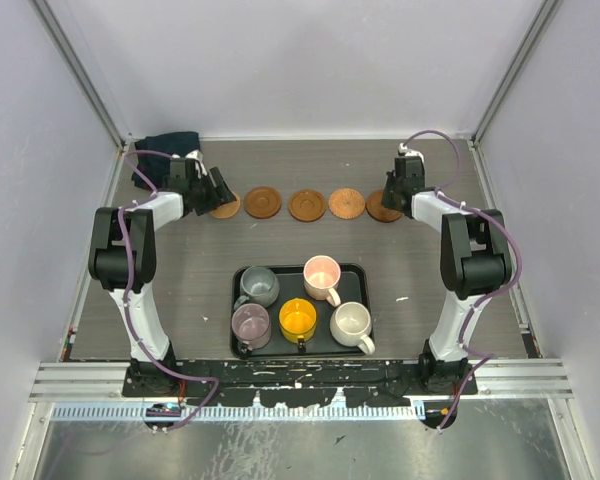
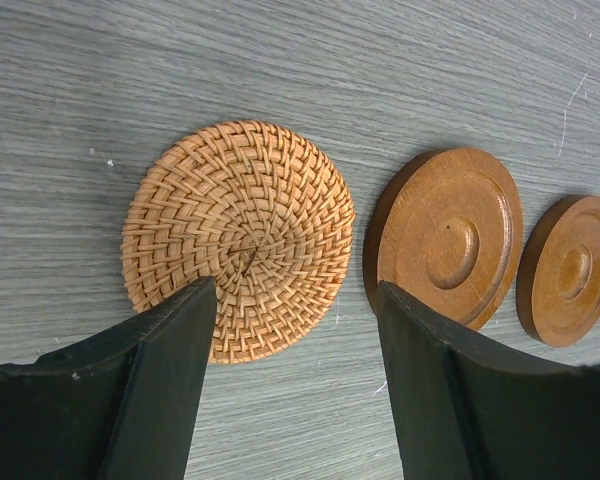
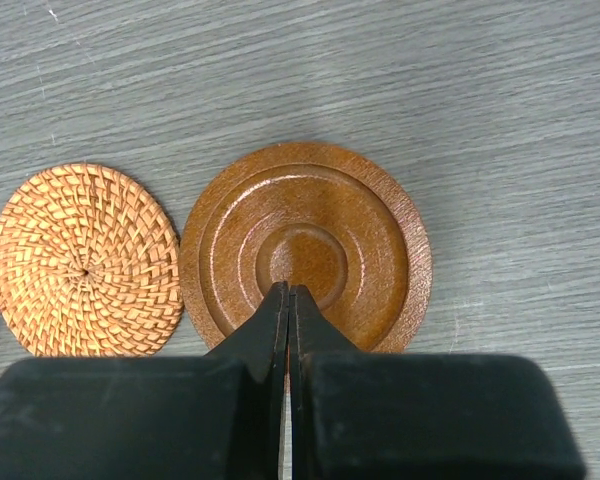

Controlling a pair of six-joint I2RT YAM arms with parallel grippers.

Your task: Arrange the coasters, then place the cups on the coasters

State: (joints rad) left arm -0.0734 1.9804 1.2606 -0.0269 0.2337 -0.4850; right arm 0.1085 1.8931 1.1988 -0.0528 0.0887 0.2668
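Several round brown coasters lie in a row across the far table: some woven (image 2: pixel 238 235) (image 3: pixel 85 260), some grooved wood (image 2: pixel 445 235) (image 3: pixel 305 245). My left gripper (image 2: pixel 295 295) hangs open over the near edge of the leftmost woven coaster (image 1: pixel 225 208), holding nothing. My right gripper (image 3: pixel 288 292) is shut and empty, its tips over the middle of the rightmost wooden coaster (image 1: pixel 383 208). The cups stand on a black tray (image 1: pixel 285 271): grey-green (image 1: pixel 258 287), pink (image 1: pixel 322 275), mauve (image 1: pixel 250 325), yellow-orange (image 1: pixel 298 320) and cream (image 1: pixel 350 323).
A dark blue cloth (image 1: pixel 165 150) lies bunched in the far left corner behind the left arm. White walls with metal frame rails enclose the table on three sides. Both arm bases stand at the near edge, either side of the tray.
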